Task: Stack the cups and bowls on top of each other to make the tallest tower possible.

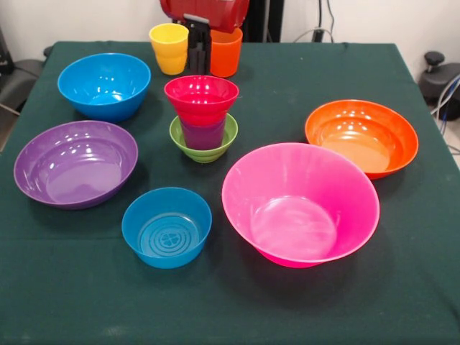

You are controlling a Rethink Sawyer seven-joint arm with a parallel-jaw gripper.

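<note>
The tower stands mid-table: a small green bowl holds the purple cup, and a red bowl sits on that cup. The yellow cup and the orange cup stand upright on the cloth at the far side, just behind the tower. My gripper hangs low between these two cups, its black body close to both. I cannot tell whether it is open or shut, or whether it touches either cup.
A mid-sized blue bowl sits far left and a purple bowl left. A small blue bowl is front centre, the large pink bowl front right and an orange bowl right. All stand upright on the green cloth.
</note>
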